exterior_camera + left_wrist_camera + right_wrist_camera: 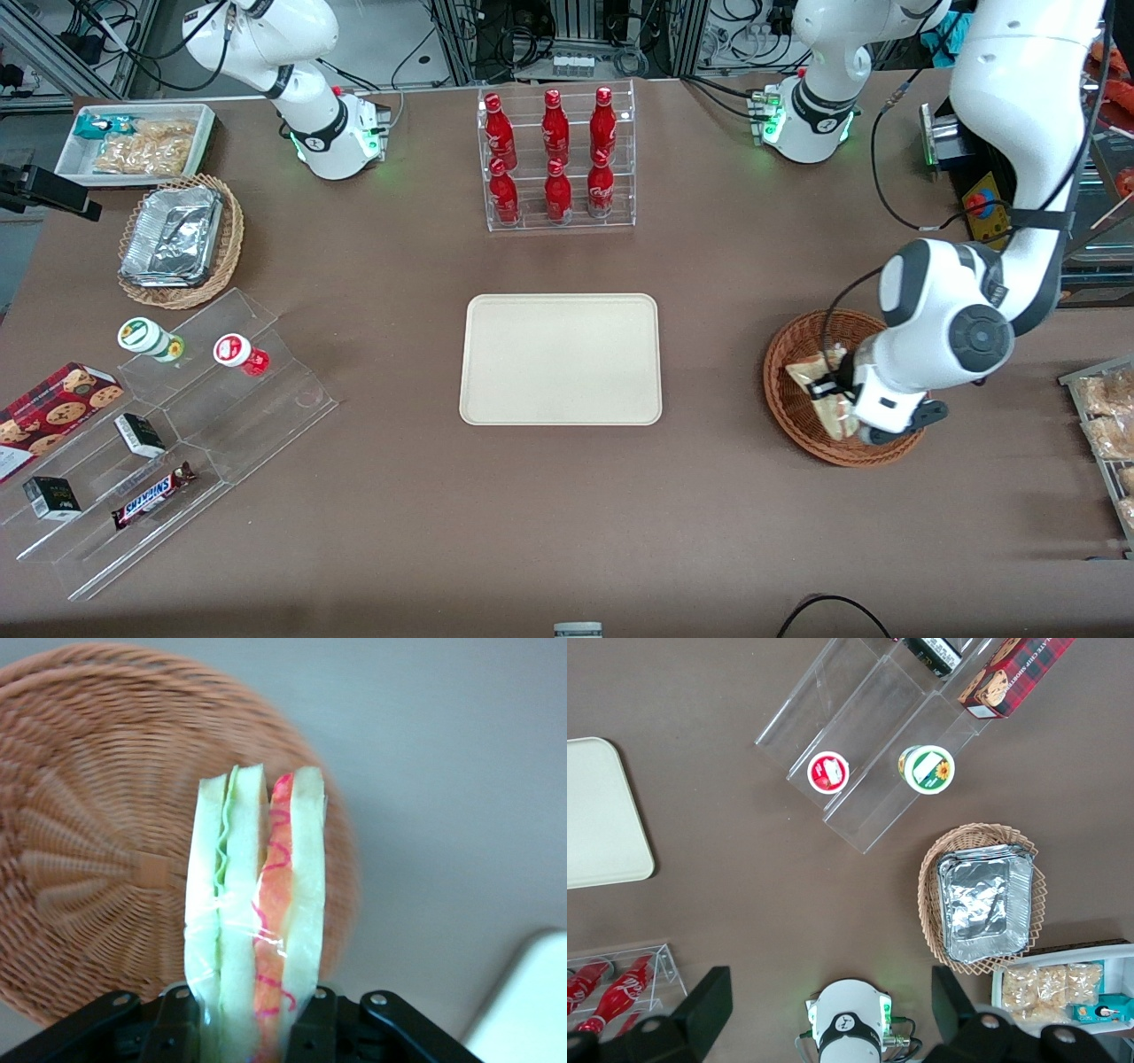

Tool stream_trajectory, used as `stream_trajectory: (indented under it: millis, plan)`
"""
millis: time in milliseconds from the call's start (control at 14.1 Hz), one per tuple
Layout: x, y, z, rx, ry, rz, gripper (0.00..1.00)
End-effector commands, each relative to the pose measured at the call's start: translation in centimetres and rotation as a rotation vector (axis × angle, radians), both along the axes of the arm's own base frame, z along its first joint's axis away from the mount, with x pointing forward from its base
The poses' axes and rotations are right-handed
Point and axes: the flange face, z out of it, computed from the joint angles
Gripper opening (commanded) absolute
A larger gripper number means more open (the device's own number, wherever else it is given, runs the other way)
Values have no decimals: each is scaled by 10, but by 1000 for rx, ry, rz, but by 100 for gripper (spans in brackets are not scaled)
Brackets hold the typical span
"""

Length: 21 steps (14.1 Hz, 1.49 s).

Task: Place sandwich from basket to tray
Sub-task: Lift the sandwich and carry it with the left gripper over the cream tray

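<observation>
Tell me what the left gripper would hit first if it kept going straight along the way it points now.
The gripper, shut on the sandwich, points down over the basket. Going straight on, the sandwich's end would probably meet the basket's woven floor or rim first, though depth is unclear and it sits close to the rim, with bare table alongside.

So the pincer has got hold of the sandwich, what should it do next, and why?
Probably lift it a little higher, then carry it toward the tray. The pincer is shut on the sandwich, which hangs above the basket, and the tray is bare.
</observation>
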Motion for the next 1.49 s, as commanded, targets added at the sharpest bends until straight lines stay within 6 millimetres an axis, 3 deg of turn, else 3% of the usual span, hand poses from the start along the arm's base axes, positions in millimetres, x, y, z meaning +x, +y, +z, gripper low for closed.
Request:
stream_trajectory:
  millis: [0,213,638,851,1064,1277,1418]
  plan:
    - [-4,-73,25,8,-15,-87,16]
    - [-24,-169,26,-3,-31,-156,16]
    - [-61,-336,-23,-32,-23,-151,15]
    - [-89,-376,-51,39,-49,-183,16]
    - [-101,-392,-66,42,-43,-205,20]
    - [-99,-408,-72,21,-52,-204,23]
    - [-101,-410,-74,23,-49,-200,37]
